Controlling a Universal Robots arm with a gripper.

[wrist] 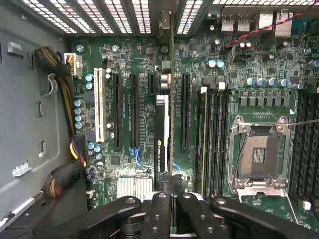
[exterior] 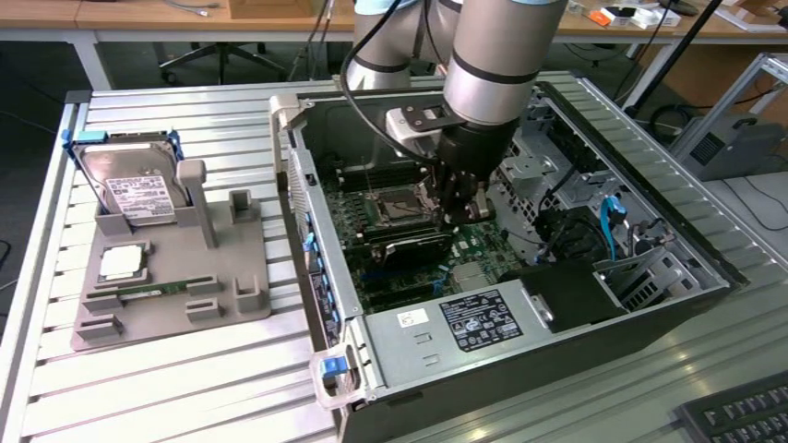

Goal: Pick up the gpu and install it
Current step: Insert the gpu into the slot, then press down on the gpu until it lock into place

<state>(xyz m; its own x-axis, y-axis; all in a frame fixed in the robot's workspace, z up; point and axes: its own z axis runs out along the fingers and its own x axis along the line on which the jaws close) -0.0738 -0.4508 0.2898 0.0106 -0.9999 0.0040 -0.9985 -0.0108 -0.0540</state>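
One card, the gpu [wrist: 162, 139], stands on edge over the motherboard [wrist: 239, 59] inside the open computer case [exterior: 323, 166], its long axis running straight out from the jaws closed and empty by its near end.

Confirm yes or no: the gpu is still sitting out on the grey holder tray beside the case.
No. The gpu stands on edge over the motherboard slots inside the case, not held by the gripper.

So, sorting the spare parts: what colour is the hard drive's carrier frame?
Blue, around the silver hard drive on the grey holder; the exterior view shows it best.
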